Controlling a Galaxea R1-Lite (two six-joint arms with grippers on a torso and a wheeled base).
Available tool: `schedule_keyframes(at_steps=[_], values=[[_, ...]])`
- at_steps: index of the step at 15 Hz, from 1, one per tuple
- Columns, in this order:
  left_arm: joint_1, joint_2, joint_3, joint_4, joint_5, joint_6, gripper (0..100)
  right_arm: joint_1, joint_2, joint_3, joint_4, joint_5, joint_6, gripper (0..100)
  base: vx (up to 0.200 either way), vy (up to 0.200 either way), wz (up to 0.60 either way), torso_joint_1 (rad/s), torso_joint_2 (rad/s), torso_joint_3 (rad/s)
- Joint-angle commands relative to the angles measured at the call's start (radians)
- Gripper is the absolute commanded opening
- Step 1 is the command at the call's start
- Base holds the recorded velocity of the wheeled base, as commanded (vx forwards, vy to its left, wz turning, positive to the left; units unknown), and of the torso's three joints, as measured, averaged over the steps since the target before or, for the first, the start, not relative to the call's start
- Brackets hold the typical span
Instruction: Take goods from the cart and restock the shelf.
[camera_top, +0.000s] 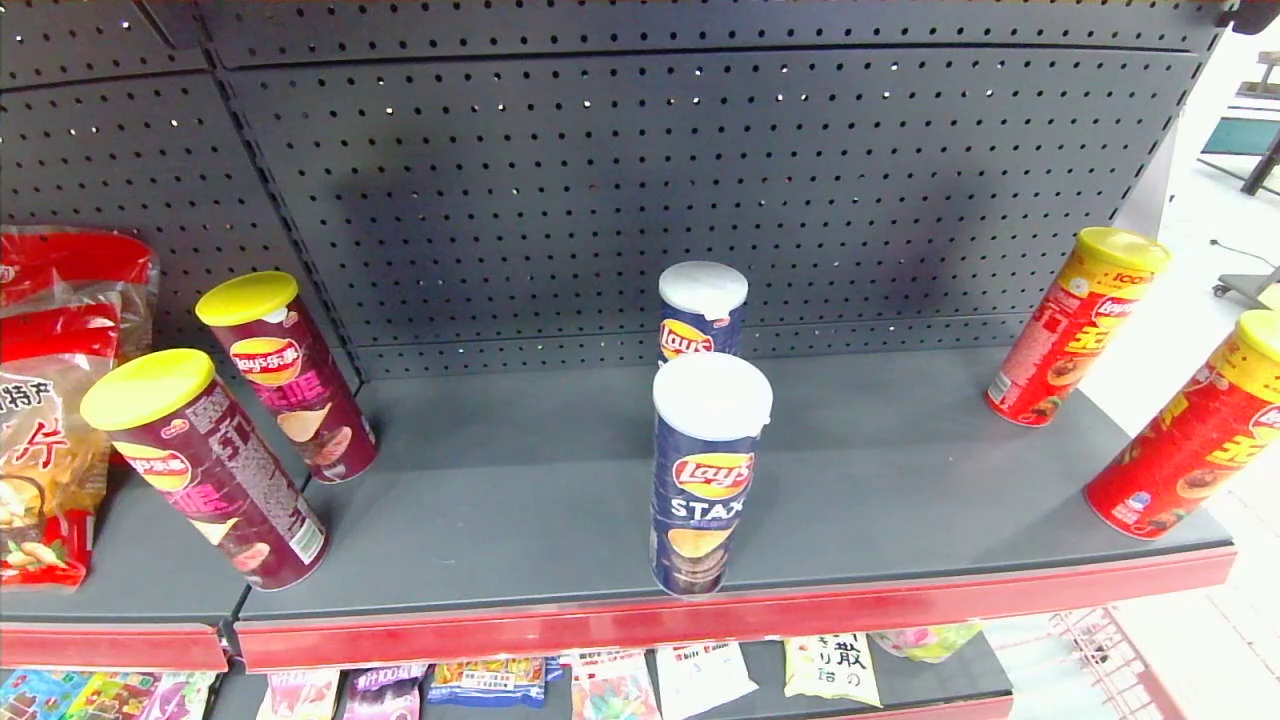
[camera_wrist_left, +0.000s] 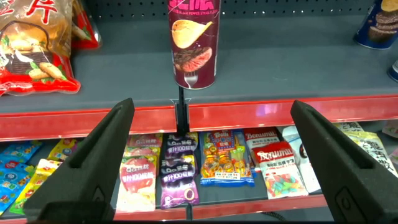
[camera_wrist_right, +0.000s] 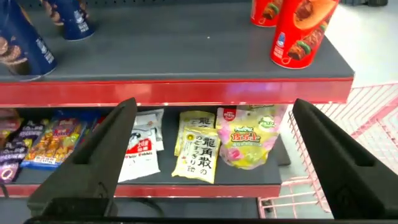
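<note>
On the dark grey shelf (camera_top: 520, 500) stand two navy chip cans with white lids, one at the front (camera_top: 705, 475) and one behind it (camera_top: 700, 312). Two maroon cans with yellow lids (camera_top: 205, 465) (camera_top: 285, 372) stand at the left, two red cans with yellow lids (camera_top: 1075, 325) (camera_top: 1190, 440) at the right. My left gripper (camera_wrist_left: 211, 162) is open below the shelf's red edge (camera_wrist_left: 249, 115), facing a maroon can (camera_wrist_left: 193, 40). My right gripper (camera_wrist_right: 214, 162) is open too, in front of the lower shelf, under a red can (camera_wrist_right: 301, 31); nothing is between its fingers.
Snack bags (camera_top: 50, 400) fill the shelf section at the left. Small candy and snack packets (camera_wrist_left: 221, 158) (camera_wrist_right: 202, 149) lie on the lower shelf. A pink wire cart (camera_wrist_right: 367, 124) stands to the right of the shelving. The perforated back panel (camera_top: 700, 180) closes the shelf behind.
</note>
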Motion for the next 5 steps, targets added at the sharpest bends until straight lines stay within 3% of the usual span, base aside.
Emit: schedule_keyframes(at_steps=[1, 5], values=[[0.0, 0.001, 0.0, 0.0, 0.0, 0.0, 100, 0.0, 0.002, 0.0, 0.0, -0.001, 0.002, 100, 0.0, 0.0, 0.0, 0.0, 0.0, 0.0], [0.0, 0.001, 0.0, 0.0, 0.0, 0.0, 100, 0.0, 0.002, 0.0, 0.0, -0.001, -0.017, 100, 0.0, 0.0, 0.0, 0.0, 0.0, 0.0]])
